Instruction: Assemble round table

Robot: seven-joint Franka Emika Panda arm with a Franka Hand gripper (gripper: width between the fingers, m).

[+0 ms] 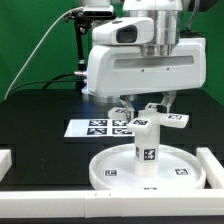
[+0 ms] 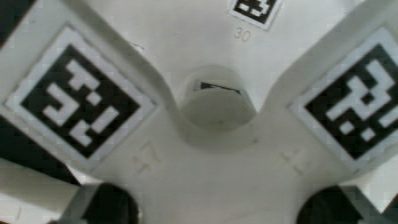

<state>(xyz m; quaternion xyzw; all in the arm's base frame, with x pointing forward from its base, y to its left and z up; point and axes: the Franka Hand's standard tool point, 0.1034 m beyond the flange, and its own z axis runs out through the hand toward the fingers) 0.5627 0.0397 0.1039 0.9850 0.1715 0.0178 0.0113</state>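
The round table's flat rimmed disc [image 1: 105, 172] lies at the front of the black table. Its thick white leg [image 1: 146, 150] stands upright in the disc's middle. A white foot piece with tagged arms [image 1: 152, 122] sits on top of the leg. My gripper [image 1: 148, 108] comes down onto it from above. In the wrist view the foot piece [image 2: 217, 150], with the leg showing below between two of its arms, fills the whole space between my two dark fingers [image 2: 98, 205]. No gap shows on either side. The gripper [image 2: 222, 205] looks shut on it.
The marker board [image 1: 92, 127] lies flat behind the disc. White border rails stand at the exterior view's left [image 1: 5, 160], at its right [image 1: 212, 165] and along the front [image 1: 60, 205]. A green backdrop closes the back.
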